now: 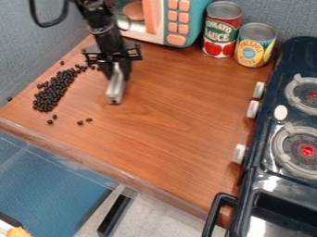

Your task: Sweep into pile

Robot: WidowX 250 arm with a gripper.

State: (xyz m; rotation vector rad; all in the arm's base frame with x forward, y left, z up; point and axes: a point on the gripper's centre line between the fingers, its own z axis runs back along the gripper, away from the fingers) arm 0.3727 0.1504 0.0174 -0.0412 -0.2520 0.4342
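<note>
The black gripper (116, 69) hangs over the back left of the wooden counter, shut on a silver-grey bar (115, 90) that points down toward the counter. Left of it, dark beans (53, 91) lie in an elongated heap, thicker toward the front and thinning to a narrow trail that runs back toward the gripper. Stray beans (80, 122) lie in front of the heap, and one lies to its left near the wall. Whether the bar touches the counter I cannot tell.
A toy microwave (176, 23) stands at the back, with a tomato sauce can (221, 30) and a pineapple can (254, 45) beside it. The dark stove (272, 162) borders the right side. The counter's front edge (93, 162) runs diagonally; a wall borders the left.
</note>
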